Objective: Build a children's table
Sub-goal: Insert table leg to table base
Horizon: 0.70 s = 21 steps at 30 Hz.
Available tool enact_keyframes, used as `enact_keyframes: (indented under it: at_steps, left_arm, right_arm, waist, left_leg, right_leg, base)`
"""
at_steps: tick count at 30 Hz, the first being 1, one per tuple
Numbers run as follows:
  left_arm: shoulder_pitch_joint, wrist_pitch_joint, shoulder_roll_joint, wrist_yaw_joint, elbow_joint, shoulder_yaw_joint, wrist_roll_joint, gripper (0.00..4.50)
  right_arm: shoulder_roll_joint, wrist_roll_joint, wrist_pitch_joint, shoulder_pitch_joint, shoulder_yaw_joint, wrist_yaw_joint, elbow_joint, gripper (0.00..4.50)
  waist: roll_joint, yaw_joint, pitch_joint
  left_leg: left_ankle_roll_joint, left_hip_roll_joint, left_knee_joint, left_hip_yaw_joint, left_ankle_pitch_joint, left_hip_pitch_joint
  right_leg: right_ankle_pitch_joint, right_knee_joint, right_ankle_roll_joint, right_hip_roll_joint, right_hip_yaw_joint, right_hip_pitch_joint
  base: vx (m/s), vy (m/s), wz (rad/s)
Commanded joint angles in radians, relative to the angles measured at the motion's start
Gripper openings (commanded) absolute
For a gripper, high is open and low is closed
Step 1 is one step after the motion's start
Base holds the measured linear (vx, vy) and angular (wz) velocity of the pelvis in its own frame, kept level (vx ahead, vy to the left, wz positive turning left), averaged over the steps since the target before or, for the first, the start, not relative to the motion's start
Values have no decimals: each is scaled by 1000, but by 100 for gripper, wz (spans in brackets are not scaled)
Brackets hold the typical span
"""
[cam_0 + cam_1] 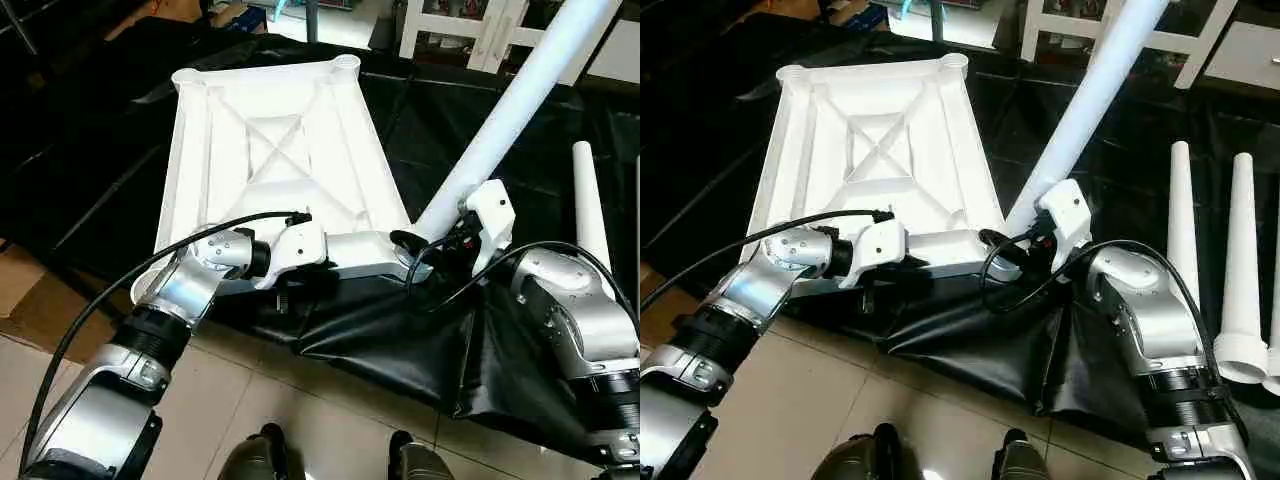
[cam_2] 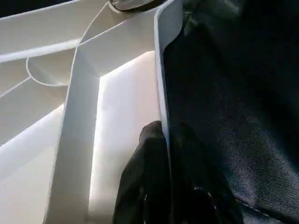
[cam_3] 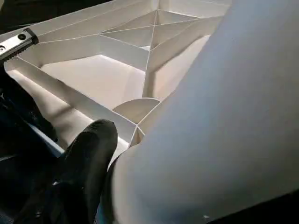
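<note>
While the left gripper (image 2: 166, 154) pinches the tabletop (image 1: 270, 150) rim, steadying it, the right gripper (image 3: 100, 154) clasps a leg (image 1: 520, 100). Leg tilted, likely aiming for the near corner socket.

white table parts on black cloth

the table top (image 1: 270, 150) is plain white with an x pattern of ribs on its underside; the leg (image 1: 510, 110) by the right gripper (image 1: 440, 240) is white too, as are the spare legs (image 1: 1185, 230) beyond it. the cloth (image 1: 400, 340) under both grippers is black, the fingers (image 2: 154, 177) black, the forearms (image 1: 1140, 300) silver, the floor tiles (image 1: 300, 410) beige.
</note>
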Motion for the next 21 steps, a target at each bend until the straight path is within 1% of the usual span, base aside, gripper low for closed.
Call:
enact_keyframes:
  at_steps: [1, 2, 4, 5, 6, 8, 10, 11, 12, 13, 15, 18, 19, 21]
  left_arm:
    - [45, 18, 9, -12, 31, -44, 34, 0]
    - [47, 19, 9, -12, 29, -43, 33, 0]
    - [48, 20, 10, -12, 28, -43, 33, 0]
    - [48, 20, 10, -11, 28, -43, 33, 0]
    - [49, 21, 10, -11, 27, -43, 33, 0]
    - [51, 23, 10, -11, 23, -43, 32, 0]
    - [53, 23, 10, -11, 22, -43, 33, 0]
    - [53, 23, 10, -11, 22, -43, 33, 0]
    - [55, 25, 9, -10, 20, -43, 32, 0]
    - [55, 26, 9, -9, 19, -43, 32, 0]
    - [58, 28, 8, -8, 16, -42, 32, 0]
    - [60, 30, 7, -8, 12, -41, 32, 0]
    - [61, 32, 7, -8, 11, -41, 32, 0]
    - [63, 34, 7, -7, 9, -40, 32, 0]
  right_arm:
    - [3, -2, -9, 8, 1, 8, -23, 345]
    - [6, -1, -12, 10, -1, 4, -27, 345]
    - [9, -2, -17, 12, -3, -1, -31, 345]
    - [10, -3, -18, 12, -3, -2, -31, 328]
    - [8, -12, -30, 14, 2, -4, -33, 328]
    - [4, -31, -54, 17, 13, -6, -35, 308]
    - [5, -32, -55, 18, 14, -6, -35, 300]
    - [5, -32, -55, 18, 14, -6, -35, 279]
    - [8, -31, -55, 19, 13, -9, -38, 279]
    - [10, -30, -56, 20, 12, -10, -38, 279]
    - [16, -27, -60, 22, 8, -16, -40, 252]
    - [20, -29, -64, 23, 6, -23, -38, 234]
    - [21, -30, -67, 24, 6, -24, -36, 234]
    - [22, -33, -71, 26, 7, -25, -34, 213]
  waist:
    - [-24, -3, -67]
    - [-25, -4, -66]
    - [-24, -4, -67]
    - [-25, -3, -67]
    - [-24, -3, -68]
    - [-23, -3, -68]
    - [-23, -3, -69]
    - [-23, -3, -69]
    - [-24, -3, -69]
    - [-24, -3, -70]
    - [-23, -3, -70]
    - [-25, -4, -71]
    - [-23, -3, -71]
    - [-25, -3, -71]
  left_leg:
    - [33, 33, -63, -11, -311, 33]
    - [33, 33, -63, -11, -311, 32]
    - [34, 33, -63, -11, -309, 33]
    - [34, 33, -62, -11, -306, 33]
    - [35, 33, -62, -11, -304, 33]
    - [34, 34, -62, -10, -303, 34]
    - [35, 33, -61, -10, -298, 33]
    - [37, 34, -61, -9, -297, 35]
    - [39, 33, -60, -9, -295, 34]
    - [40, 34, -61, -9, -291, 33]
    - [42, 34, -60, -9, -290, 33]
    - [43, 33, -60, -9, -285, 32]
    - [44, 33, -60, -9, -285, 32]
    - [45, 34, -59, -8, -281, 34]
  right_leg:
    - [-435, -64, -145, -9, 5, 29]
    - [-436, -65, -145, -9, 5, 29]
    - [-432, -65, -144, -8, 5, 28]
    - [-428, -64, -145, -8, 5, 28]
    - [-426, -64, -146, -8, 5, 28]
    - [-421, -64, -147, -9, 5, 28]
    - [-410, -62, -148, -7, 5, 28]
    - [-401, -62, -152, -7, 6, 28]
    - [-396, -61, -154, -7, 6, 29]
    - [-391, -60, -156, -7, 5, 30]
    - [-391, -60, -156, -7, 6, 30]
    - [-381, -59, -161, -7, 5, 31]
    - [-384, -59, -159, -7, 5, 31]
    - [-376, -59, -162, -6, 6, 30]
  base:
    - [0, 0, 0]
    - [0, 0, 0]
    - [0, 0, 0]
    - [0, 0, 0]
    - [0, 0, 0]
    - [0, 0, 0]
    - [0, 0, 0]
    - [0, 0, 0]
    - [0, 0, 0]
    - [0, 0, 0]
    - [0, 0, 0]
    - [0, 0, 0]
    - [0, 0, 0]
    - [0, 0, 0]
